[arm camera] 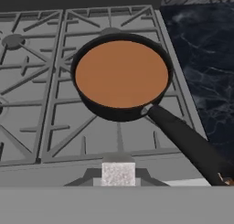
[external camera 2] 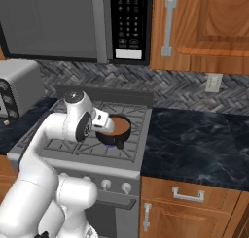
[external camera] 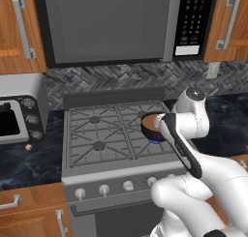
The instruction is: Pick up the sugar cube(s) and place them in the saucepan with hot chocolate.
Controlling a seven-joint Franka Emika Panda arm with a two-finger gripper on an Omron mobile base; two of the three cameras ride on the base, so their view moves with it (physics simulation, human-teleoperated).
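The saucepan (arm camera: 121,74) with hot chocolate sits on the stove's front right burner, its long black handle (arm camera: 187,141) pointing toward the front. It also shows as the saucepan (external camera: 151,125) beside my hand and as the saucepan (external camera 2: 116,126). My gripper (arm camera: 118,175) is shut on an off-white sugar cube (arm camera: 118,172), held over the stove's front edge just short of the pan. A light tan sugar cube (external camera: 28,147) lies on the dark counter left of the stove.
A toaster oven (external camera: 17,117) stands on the left counter next to the tan cube. A microwave (external camera: 121,23) hangs above the stove (external camera: 97,134). Dark marble counter (external camera 2: 194,140) stretches to the stove's right. Stove knobs (external camera: 104,189) line the front panel.
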